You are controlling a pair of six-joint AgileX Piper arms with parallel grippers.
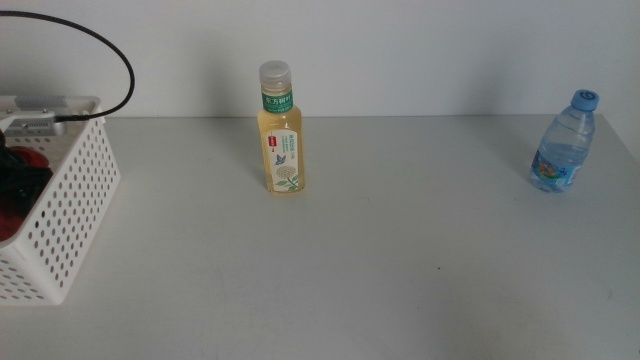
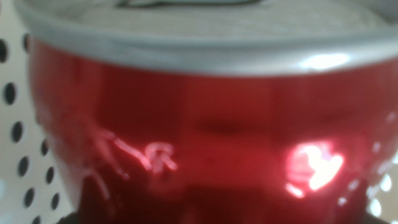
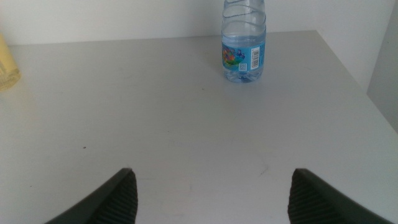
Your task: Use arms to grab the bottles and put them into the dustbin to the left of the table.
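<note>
Middle view: the pale-yellow drink bottle with white cap and the small clear water bottle with blue cap stand well apart on the light grey table. Left pincer sits inside the white perforated plastic basket, with the slim red soda can; whether it grips is unclear. Right pincer hangs partly open, empty.

**Can blurs out wrist camera**

The red can fills the left wrist view, blurred, hiding the jaws. The basket is cut by the middle view's left edge. The water bottle's cap is cropped out of the right wrist view.
</note>
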